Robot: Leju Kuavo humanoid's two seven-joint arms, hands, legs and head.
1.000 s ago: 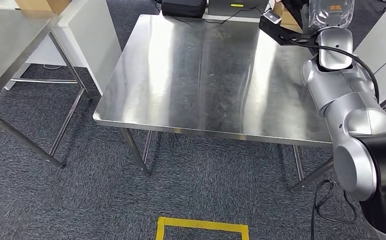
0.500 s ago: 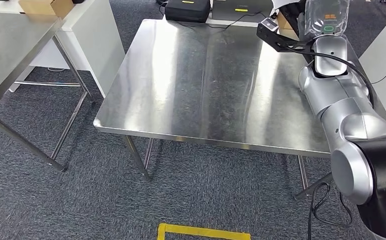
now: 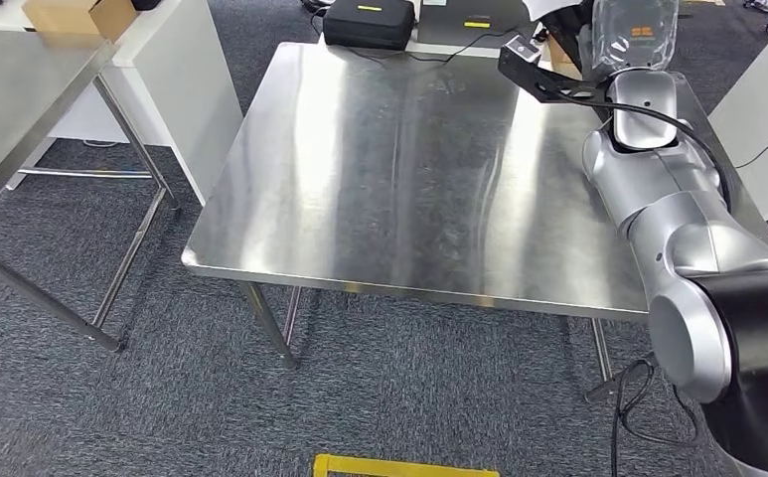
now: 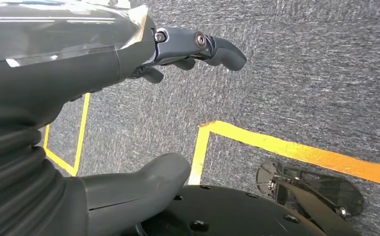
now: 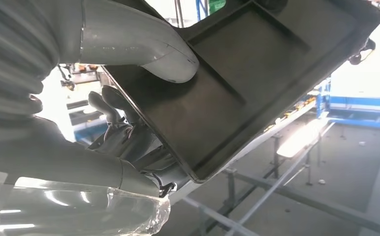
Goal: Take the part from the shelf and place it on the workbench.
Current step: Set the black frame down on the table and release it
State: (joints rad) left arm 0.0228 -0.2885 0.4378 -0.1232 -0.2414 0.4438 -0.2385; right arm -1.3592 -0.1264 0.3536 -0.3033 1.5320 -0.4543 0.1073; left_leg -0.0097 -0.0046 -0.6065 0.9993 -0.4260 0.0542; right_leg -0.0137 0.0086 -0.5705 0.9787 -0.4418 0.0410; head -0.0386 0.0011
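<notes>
One dark, tray-like part (image 5: 256, 83) is gripped in the right hand (image 5: 143, 93): the thumb (image 5: 148, 49) presses its ribbed inner face and the darker fingers (image 5: 114, 110) lie behind it. From the head camera the right arm (image 3: 658, 189) reaches over the far right of the steel workbench (image 3: 380, 169), part raised above it. Left hand (image 4: 129, 113) hangs over carpet (image 4: 301, 73) with yellow tape (image 4: 296, 150), fingers apart, grasping nothing.
</notes>
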